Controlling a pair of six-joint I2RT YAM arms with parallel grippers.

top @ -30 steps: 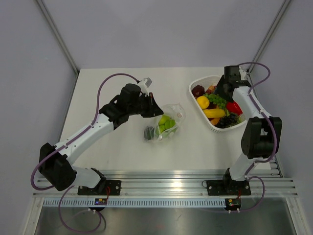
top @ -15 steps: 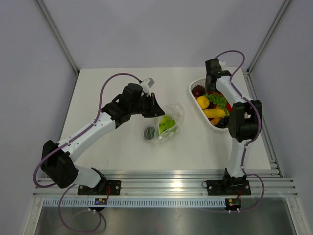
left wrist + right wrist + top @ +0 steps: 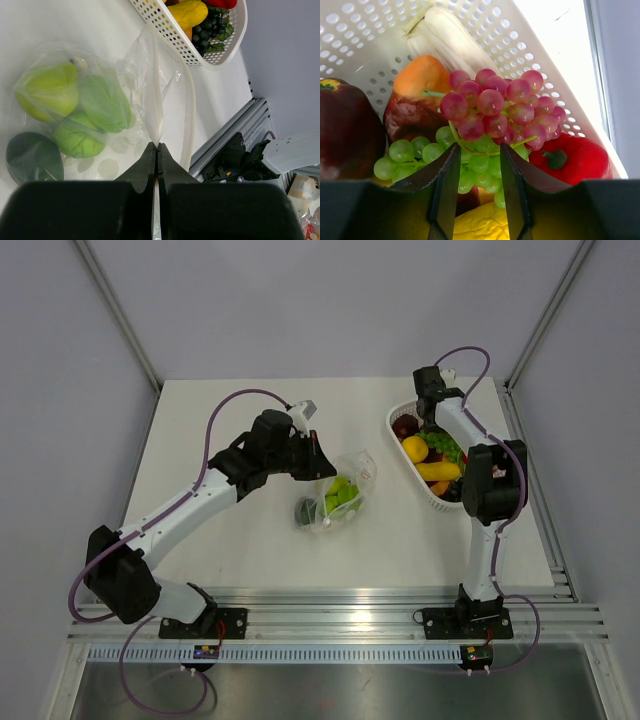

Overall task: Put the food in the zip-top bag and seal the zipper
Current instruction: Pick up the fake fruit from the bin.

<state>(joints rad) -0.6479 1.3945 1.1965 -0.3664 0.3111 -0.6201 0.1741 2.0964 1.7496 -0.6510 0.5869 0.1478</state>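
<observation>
The left gripper [image 3: 156, 146] clamps the mouth edge of the zip-top bag [image 3: 127, 60], lying in the middle of the table [image 3: 200, 420] with green food [image 3: 102, 102] inside, while the right gripper [image 3: 479, 150], jaws apart, hovers over red grapes [image 3: 495, 105] in the white basket [image 3: 370, 30] at the far right

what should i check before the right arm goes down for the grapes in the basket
1. Left pincer clamped on the mouth edge of the zip-top bag: ok, jaws shut on the plastic.
2. Right pincer open: ok, fingers apart, the grapes' stem between them.
3. Right pincer lined up over a target: ok, its gap sits above the purple grapes and green grapes in the basket.
4. Bag mouth wide enough for a bunch: cannot tell.
5. Green food lying inside the bag: ok.
</observation>
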